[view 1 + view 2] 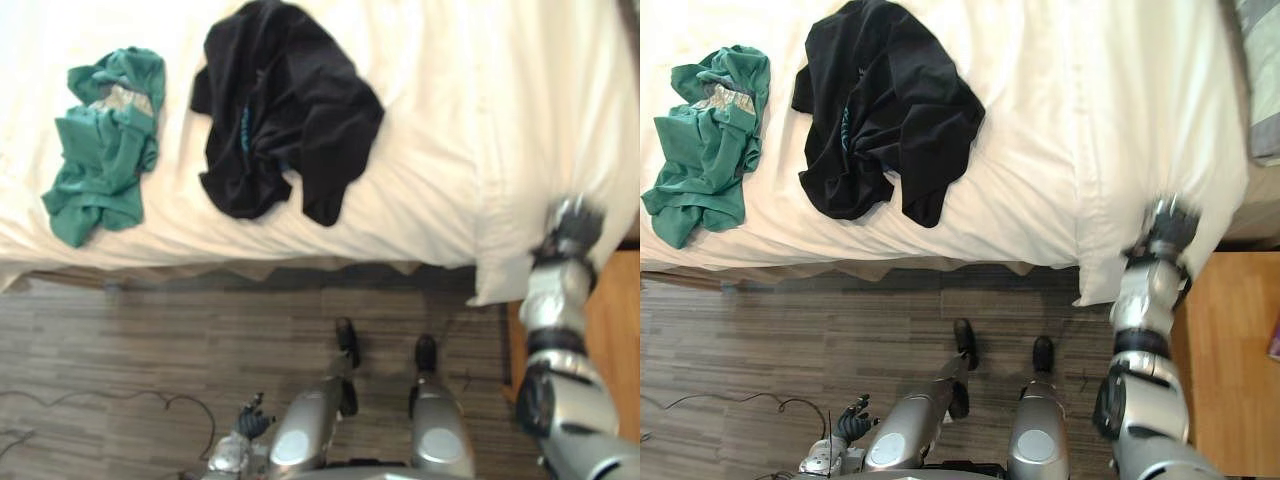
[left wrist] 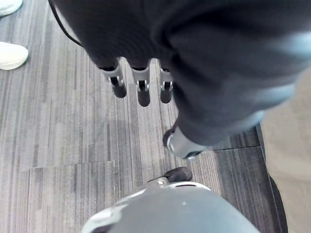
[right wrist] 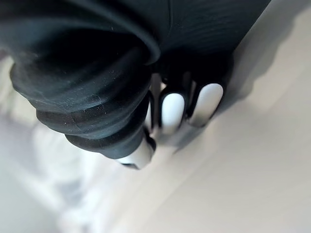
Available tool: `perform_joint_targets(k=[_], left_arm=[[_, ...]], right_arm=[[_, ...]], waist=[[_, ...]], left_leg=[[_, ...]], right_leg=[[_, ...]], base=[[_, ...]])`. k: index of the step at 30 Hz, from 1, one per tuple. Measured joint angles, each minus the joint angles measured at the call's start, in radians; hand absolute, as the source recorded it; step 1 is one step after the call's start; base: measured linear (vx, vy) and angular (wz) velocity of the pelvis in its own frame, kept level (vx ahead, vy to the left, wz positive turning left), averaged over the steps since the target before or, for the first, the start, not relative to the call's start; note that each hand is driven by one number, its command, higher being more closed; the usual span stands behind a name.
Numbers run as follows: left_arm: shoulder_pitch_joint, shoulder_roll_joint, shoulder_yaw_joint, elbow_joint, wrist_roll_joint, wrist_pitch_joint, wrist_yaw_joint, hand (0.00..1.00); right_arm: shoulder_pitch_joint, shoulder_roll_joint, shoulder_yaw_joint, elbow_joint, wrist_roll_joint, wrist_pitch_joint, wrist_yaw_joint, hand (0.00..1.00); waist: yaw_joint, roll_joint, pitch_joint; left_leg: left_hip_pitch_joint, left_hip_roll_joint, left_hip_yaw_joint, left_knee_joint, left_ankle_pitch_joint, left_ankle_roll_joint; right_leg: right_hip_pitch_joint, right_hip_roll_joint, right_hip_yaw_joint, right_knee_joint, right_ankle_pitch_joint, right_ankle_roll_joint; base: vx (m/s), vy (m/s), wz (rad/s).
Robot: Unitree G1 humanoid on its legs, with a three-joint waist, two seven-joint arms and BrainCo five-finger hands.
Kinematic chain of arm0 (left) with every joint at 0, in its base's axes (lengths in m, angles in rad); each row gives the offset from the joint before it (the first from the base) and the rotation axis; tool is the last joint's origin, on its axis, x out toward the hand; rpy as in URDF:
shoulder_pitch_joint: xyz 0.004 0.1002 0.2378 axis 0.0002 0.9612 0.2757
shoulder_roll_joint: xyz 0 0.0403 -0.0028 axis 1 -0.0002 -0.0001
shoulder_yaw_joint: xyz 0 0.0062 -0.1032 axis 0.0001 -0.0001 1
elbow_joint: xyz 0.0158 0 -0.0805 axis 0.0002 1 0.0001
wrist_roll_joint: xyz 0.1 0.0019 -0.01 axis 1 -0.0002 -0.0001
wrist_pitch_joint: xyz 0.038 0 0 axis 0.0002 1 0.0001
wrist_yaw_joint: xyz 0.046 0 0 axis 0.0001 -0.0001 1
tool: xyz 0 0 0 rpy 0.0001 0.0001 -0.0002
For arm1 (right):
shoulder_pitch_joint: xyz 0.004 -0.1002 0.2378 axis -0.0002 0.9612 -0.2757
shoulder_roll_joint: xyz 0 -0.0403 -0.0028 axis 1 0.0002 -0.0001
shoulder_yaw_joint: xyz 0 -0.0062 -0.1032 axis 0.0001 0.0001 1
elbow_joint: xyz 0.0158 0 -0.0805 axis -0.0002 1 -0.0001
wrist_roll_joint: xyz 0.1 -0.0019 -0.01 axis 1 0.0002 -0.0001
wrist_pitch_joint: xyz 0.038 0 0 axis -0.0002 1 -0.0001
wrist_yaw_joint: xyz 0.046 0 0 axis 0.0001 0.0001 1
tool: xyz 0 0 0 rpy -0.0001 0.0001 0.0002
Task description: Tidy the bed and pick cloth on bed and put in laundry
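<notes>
Right hand (image 1: 573, 226) is at the near right corner of the bed, against the overhanging white duvet (image 1: 420, 190). The right wrist view puts it close on white fabric. Whether it grips or merely presses cannot be told.

Left hand (image 1: 250, 420) hangs low over the wooden floor (image 2: 58, 126), fingers (image 2: 144, 94) straight and loose, holding nothing.

Black cloth (image 1: 285, 110) lies bunched left of centre on the bed. Green cloth (image 1: 105, 145) lies left of it, apart, close to the near edge. Both are well apart from either hand.

Risks:
- A tug at the corner could drag the duvet and slide the green cloth off the near edge.
- A long reach for the black cloth may gather duvet along with it.

Views: the left wrist view shows a person's white shoe (image 2: 10, 54) on the floor. The right eye view shows a grey pillow (image 1: 1262, 85) at far right.
</notes>
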Motion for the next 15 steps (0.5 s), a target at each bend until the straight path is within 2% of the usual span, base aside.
perform_joint_targets(k=[2, 3, 4, 6, 8, 9, 10, 12, 15], left_arm=[[-0.018, -0.018, 0.059, 0.016, 0.002, 0.010, 0.001, 0.00], [-0.018, -0.021, 0.073, 0.018, 0.002, 0.010, 0.002, 0.00], [-0.018, -0.025, 0.089, 0.018, 0.003, 0.010, 0.002, 0.00], [-0.018, -0.037, 0.124, 0.017, 0.012, 0.011, 0.001, 0.00], [-0.018, -0.040, 0.126, 0.018, 0.023, 0.011, -0.002, 0.00], [-0.019, -0.043, 0.126, 0.018, 0.032, 0.018, -0.002, 0.00], [-0.019, -0.048, 0.126, 0.021, 0.040, 0.025, -0.002, 0.00], [-0.019, -0.055, 0.127, 0.032, 0.040, 0.031, -0.002, 0.00], [-0.018, -0.060, 0.127, 0.048, 0.041, 0.038, -0.002, 0.00]], right_arm=[[0.233, 0.112, -0.026, 0.141, -0.040, 0.094, -0.016, 1.00], [0.282, 0.134, -0.025, 0.152, -0.048, 0.108, -0.016, 1.00], [0.358, 0.166, -0.025, 0.155, -0.077, 0.129, -0.016, 0.00], [0.455, 0.203, -0.019, 0.157, -0.129, 0.152, -0.014, 0.00], [0.481, 0.215, -0.002, 0.157, -0.172, 0.155, -0.010, 0.00], [0.486, 0.218, 0.007, 0.157, -0.197, 0.155, -0.008, 0.00], [0.481, 0.219, 0.021, 0.151, -0.216, 0.154, -0.007, 0.00], [0.469, 0.218, 0.033, 0.134, -0.258, 0.154, 0.005, 0.00], [0.461, 0.213, 0.069, 0.119, -0.313, 0.153, 0.030, 0.00]], waist=[[-0.024, -0.001, 0.000], [-0.030, -0.002, -0.001], [-0.042, -0.006, -0.003], [-0.057, -0.032, -0.019], [-0.070, -0.062, -0.048], [-0.071, -0.086, -0.069], [-0.067, -0.099, -0.084], [-0.059, -0.111, -0.107], [-0.020, -0.118, -0.157]], left_leg=[[0.022, 0.002, 0.004, 0.000, 0.000, 0.000], [0.033, 0.001, 0.006, 0.000, -0.002, -0.003], [0.056, 0.000, 0.015, 0.000, -0.007, -0.010], [0.101, -0.001, 0.030, -0.001, -0.017, -0.021], [0.122, 0.003, 0.040, -0.001, -0.026, -0.027], [0.137, 0.007, 0.040, -0.001, -0.032, -0.032], [0.147, 0.009, 0.040, -0.001, -0.034, -0.031], [0.161, 0.010, 0.037, -0.001, -0.039, -0.028], [0.193, 0.008, 0.026, -0.001, -0.047, -0.016]], right_leg=[[0.021, 0.001, 0.002, 0.001, -0.003, -0.005], [0.030, 0.000, 0.002, 0.001, -0.004, -0.005], [0.050, 0.000, 0.003, 0.002, -0.007, -0.003], [0.082, -0.001, 0.022, 0.003, -0.015, 0.002], [0.099, -0.001, 0.030, 0.001, -0.022, 0.006], [0.114, 0.000, 0.029, 0.000, -0.024, 0.005], [0.128, 0.002, 0.025, -0.001, -0.027, 0.003], [0.146, 0.002, 0.015, -0.003, -0.031, 0.004], [0.186, 0.002, 0.001, -0.022, -0.037, -0.001]], base=[[0.09, -0.057, -0.08], [0.09, -0.052, -0.18], [0.09, -0.049, -0.23], [0.06, -0.038, -0.32], [0.02, -0.016, -0.18], [0.00, 0.000, 0.00], [0.00, -0.008, 0.08], [-0.03, 0.005, 0.14], [-0.01, 0.010, 0.11]])
